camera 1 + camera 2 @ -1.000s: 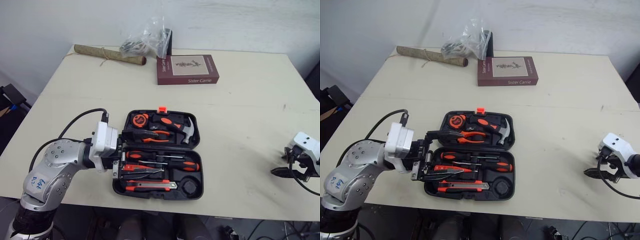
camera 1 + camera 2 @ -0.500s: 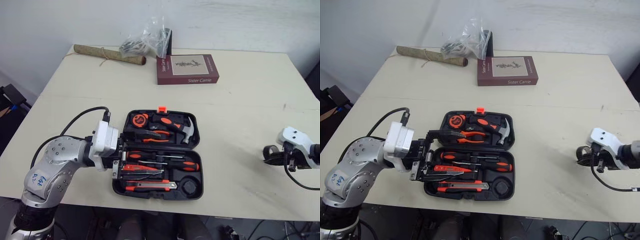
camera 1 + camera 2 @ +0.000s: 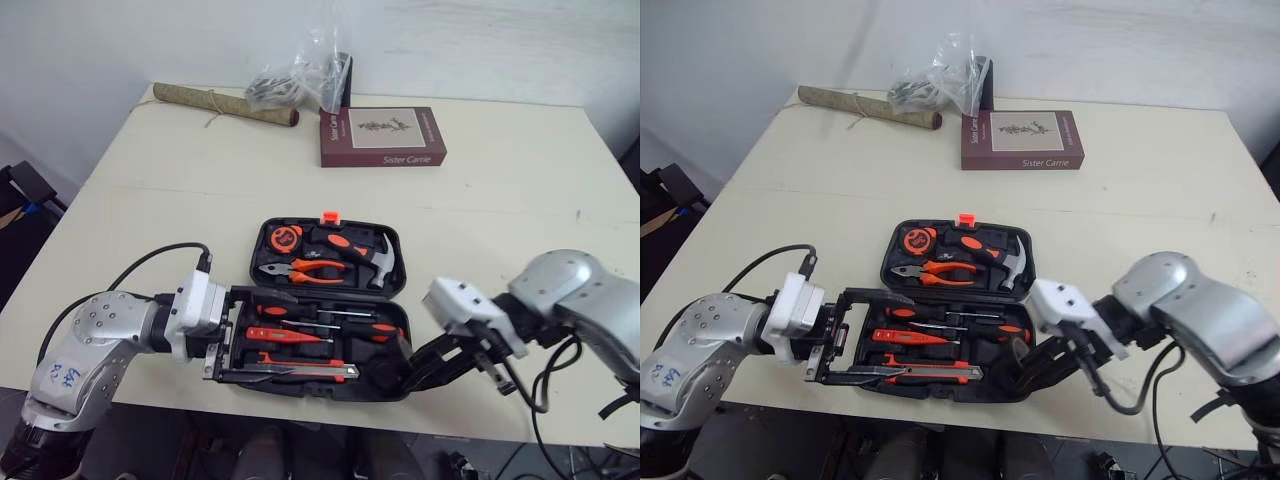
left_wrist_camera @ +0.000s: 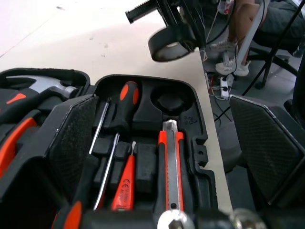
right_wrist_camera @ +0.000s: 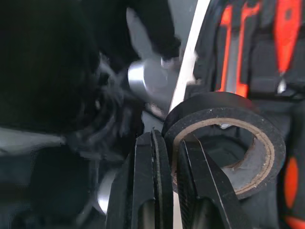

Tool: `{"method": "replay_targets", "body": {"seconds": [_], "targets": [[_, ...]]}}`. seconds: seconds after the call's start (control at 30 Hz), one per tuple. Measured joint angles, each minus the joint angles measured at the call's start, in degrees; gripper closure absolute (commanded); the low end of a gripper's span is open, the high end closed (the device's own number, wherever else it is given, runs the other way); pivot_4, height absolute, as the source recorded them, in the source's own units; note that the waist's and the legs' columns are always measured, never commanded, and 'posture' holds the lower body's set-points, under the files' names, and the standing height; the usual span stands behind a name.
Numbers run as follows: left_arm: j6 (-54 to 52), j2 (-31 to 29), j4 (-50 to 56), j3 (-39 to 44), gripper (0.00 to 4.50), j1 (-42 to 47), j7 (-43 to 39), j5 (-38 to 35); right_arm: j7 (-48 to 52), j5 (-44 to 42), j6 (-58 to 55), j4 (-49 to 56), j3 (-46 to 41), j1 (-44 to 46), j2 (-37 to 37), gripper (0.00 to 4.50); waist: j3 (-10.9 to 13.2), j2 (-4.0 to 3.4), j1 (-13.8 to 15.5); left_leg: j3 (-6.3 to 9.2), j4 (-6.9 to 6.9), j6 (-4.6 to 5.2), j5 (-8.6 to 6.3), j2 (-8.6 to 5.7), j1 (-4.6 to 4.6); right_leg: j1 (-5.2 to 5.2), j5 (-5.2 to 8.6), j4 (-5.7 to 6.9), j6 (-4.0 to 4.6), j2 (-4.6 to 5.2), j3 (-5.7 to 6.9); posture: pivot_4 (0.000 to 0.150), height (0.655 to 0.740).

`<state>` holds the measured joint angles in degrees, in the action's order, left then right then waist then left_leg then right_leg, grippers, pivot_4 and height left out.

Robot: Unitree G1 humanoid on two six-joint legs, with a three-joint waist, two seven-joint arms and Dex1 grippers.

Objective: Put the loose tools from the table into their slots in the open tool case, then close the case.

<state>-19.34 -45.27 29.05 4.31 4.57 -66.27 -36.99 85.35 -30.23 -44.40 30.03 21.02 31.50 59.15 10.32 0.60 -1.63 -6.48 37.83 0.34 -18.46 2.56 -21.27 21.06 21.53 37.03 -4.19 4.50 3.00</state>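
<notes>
Tool case (image 4: 190,119) lies open, lower centre. Your right gripper (image 5: 169,143) pinches the tape roll (image 5: 214,102) at its lower-right corner; your left gripper (image 4: 167,143) is spread at its left edge.

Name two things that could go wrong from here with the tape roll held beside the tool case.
1. The right gripper has its jaws on only one wall of the tape roll, so it might tilt or slip short of the round slot.
2. That slot sits at the tool case corner by the table front edge; a missed roll could drop off.
</notes>
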Motion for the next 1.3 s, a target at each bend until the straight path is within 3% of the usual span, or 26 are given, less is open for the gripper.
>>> {"method": "replay_targets", "body": {"seconds": [0.13,0.27,0.63,1.3], "targets": [[-0.2,0.0,1.3,0.2,0.00,-0.4,0.9,-0.1,0.3,4.3,1.9,-2.3,6.8,2.7,-4.6,4.46,0.0,0.02,0.0,0.01,0.10,-0.01,0.01,0.05,-0.01,0.01,0.00,0.09,0.00,-0.03,0.02,0.150,0.7400],[-0.8,-0.2,2.1,0.6,0.00,-1.3,2.1,-0.2,1.6,10.1,4.7,-4.6,12.4,4.0,-4.6,4.46,0.0,0.02,0.0,0.03,0.11,0.00,0.00,0.04,-0.01,0.01,0.00,0.10,0.00,-0.02,0.03,0.150,0.7400],[-1.7,-0.4,3.5,2.3,0.00,-2.2,4.4,-0.2,3.0,17.3,9.7,-5.6,16.5,7.4,-4.5,4.46,-0.1,0.12,-0.1,0.19,0.15,0.01,0.00,0.05,0.23,-0.36,0.00,-0.01,0.00,0.00,0.17,0.150,0.7400],[-1.7,0.4,4.0,2.3,0.00,-2.7,7.0,-0.2,3.8,20.8,10.8,-3.7,17.8,9.7,-0.4,4.46,-0.1,0.25,-0.1,0.63,0.25,0.18,-0.08,-0.22,0.15,-0.62,-0.01,-0.17,0.01,0.26,0.45,0.150,0.7400]]}}
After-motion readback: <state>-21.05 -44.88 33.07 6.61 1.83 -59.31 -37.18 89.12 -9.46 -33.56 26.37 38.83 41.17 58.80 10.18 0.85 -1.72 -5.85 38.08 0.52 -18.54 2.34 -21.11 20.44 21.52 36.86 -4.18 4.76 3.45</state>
